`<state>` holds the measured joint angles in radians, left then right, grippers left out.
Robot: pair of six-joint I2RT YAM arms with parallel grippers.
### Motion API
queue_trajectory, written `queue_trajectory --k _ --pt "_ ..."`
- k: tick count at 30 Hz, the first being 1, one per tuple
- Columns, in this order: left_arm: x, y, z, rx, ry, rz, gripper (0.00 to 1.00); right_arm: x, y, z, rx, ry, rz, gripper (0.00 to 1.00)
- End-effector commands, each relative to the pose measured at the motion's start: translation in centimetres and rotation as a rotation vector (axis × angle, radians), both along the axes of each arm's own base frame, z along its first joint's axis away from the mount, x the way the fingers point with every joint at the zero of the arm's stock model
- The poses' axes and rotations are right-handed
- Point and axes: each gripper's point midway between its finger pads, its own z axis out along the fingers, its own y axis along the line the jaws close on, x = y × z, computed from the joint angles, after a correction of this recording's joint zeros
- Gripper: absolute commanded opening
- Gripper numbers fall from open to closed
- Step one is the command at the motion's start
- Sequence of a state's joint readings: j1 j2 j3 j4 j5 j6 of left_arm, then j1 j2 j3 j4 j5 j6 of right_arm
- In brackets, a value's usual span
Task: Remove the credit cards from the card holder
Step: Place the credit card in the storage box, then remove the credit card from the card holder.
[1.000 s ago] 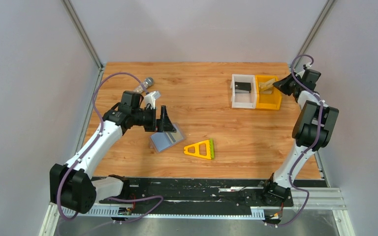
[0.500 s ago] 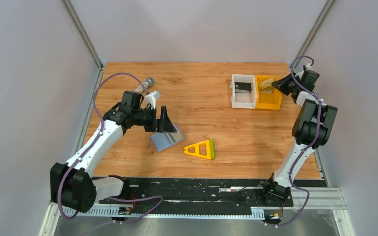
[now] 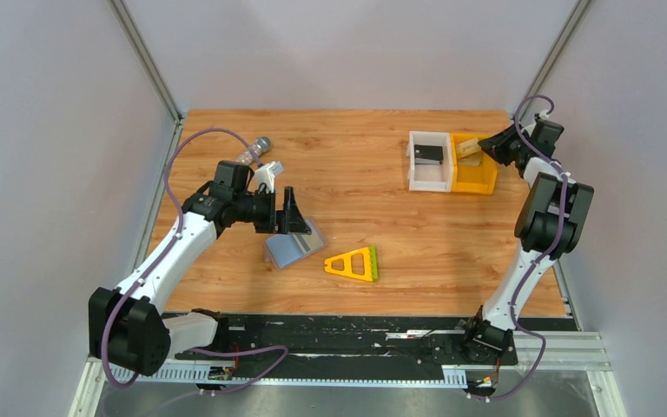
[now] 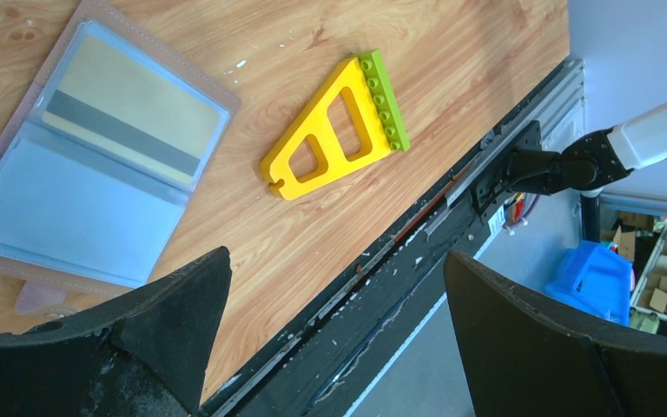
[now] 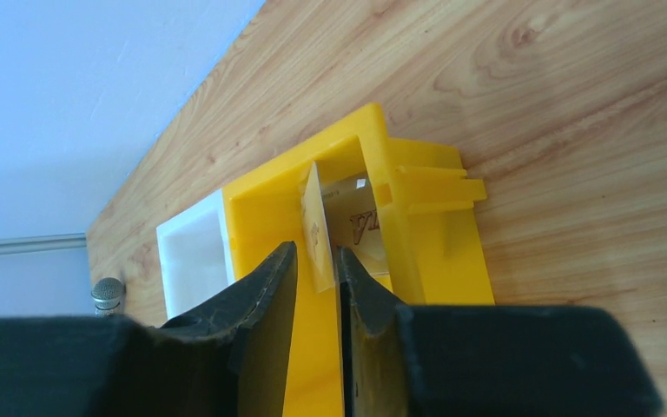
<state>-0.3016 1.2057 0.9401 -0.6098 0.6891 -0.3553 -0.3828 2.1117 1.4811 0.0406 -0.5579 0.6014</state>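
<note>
One tan card (image 5: 317,228) stands between your slightly parted right jaws in the yellow bin (image 3: 478,184), upper right: seemingly a drop-off. Your left jaws gape over the card holder (image 3: 293,248), left-centre. Next, lift clear.

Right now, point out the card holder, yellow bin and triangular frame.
card holder (image 4: 78,208), left wrist view, lower blue panel.
yellow bin (image 5: 445,261), right wrist view, outer right wall.
triangular frame (image 4: 385,102), left wrist view, green studded edge.
</note>
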Motion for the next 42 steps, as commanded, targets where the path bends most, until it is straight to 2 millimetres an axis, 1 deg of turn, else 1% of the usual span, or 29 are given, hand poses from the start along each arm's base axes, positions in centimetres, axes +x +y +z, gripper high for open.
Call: queue_trajectory --k 1,2,4,7,8,11,14,16,19,20,23,27,28,29,30,31,33,35,36,37,38,39,41,42 --pt "0.6 -0.1 0.9 -0.003 -0.036 0.023 1.0 1.0 -0.4 4.4 -0.039 -0.075 0.007 0.25" --pt "0.7 0.0 0.8 -0.001 -0.027 0.035 1.0 0.8 -0.3 4.4 -0.032 -0.055 0.007 0.26" --pt "0.8 0.3 0.4 0.021 -0.011 0.065 1.0 0.7 -0.5 5.2 -0.037 -0.048 -0.002 0.28" --pt "0.9 1.4 -0.8 0.088 0.016 0.126 1.0 0.5 -0.7 6.1 -0.032 -0.03 -0.027 0.3" --pt "1.0 1.6 -0.9 0.101 0.017 0.133 1.0 0.4 -0.6 6.6 -0.023 -0.029 -0.03 0.3" --pt "0.9 2.5 -1.3 0.147 0.013 0.173 1.0 -0.1 0.2 9.1 0.003 -0.044 -0.03 0.31" --pt "1.0 3.4 -2.2 0.191 0.029 0.22 1.0 -1.0 1.8 11.4 0.0 -0.06 -0.012 0.31" --pt "0.9 3.7 -2.9 0.206 0.056 0.239 0.99 -1.9 3.2 12.3 0.009 -0.051 0.009 0.31" --pt "0.9 3.5 -3.9 0.195 0.099 0.256 0.94 -3.5 5.9 13.3 0.012 -0.047 0.056 0.31" --pt "1.0 3.5 -4.3 0.192 0.106 0.262 0.9 -4.1 6.9 13.3 0.014 -0.039 0.076 0.31" --pt "1.3 3.7 -5.2 0.184 0.155 0.305 0.86 -6.0 10.8 13.0 0.009 -0.018 0.149 0.31" --pt "1.8 3.8 -6.0 0.143 0.169 0.354 0.82 -8.4 16.9 12.0 -0.028 0.001 0.265 0.31" --pt "2.0 4.0 -6.2 0.13 0.174 0.364 0.79 -9.1 18.9 11.6 -0.029 0.011 0.304 0.31" --pt "2.0 4.1 -6.4 0.122 0.189 0.377 0.77 -9.9 20.2 11.0 -0.027 0.027 0.328 0.31" --pt "2.2 4.1 -6.3 0.106 0.189 0.384 0.75 -10.9 22.7 10.4 -0.028 0.037 0.381 0.32" --pt "2.3 4.2 -6.3 0.1 0.193 0.391 0.74 -11.7 24.6 9.9 -0.027 0.039 0.427 0.32" --pt "2.5 4.3 -6.6 0.09 0.191 0.402 0.72 -13.2 28.0 8.7 -0.022 0.039 0.514 0.32" --pt "2.7 4.4 -7.0 0.078 0.198 0.41 0.67 -14.6 31.1 7.2 -0.025 0.061 0.585 0.32" --pt "2.7 4.4 -7.2 0.069 0.21 0.411 0.61 -15.3 32.6 6.6 -0.027 0.071 0.62 0.32" --pt "2.8 4.3 -7.4 0.062 0.209 0.41 0.57 -16.0 34.1 5.8 -0.028 0.086 0.657 0.32" --pt "2.8 4.3 -7.6 0.057 0.22 0.41 0.49 -16.7 35.4 5.3 -0.029 0.095 0.688 0.32" --pt "2.8 4.3 -7.9 0.056 0.221 0.41 0.45 -17.4 36.8 4.8 -0.031 0.102 0.723 0.32" --pt "2.8 4.3 -8.4 0.053 0.231 0.412 0.32 -18.6 39.1 4.1 -0.033 0.111 0.783 0.32" --pt "2.7 4.2 -8.7 0.053 0.241 0.41 0.29 -19.2 40.2 3.8 -0.035 0.114 0.811 0.33"
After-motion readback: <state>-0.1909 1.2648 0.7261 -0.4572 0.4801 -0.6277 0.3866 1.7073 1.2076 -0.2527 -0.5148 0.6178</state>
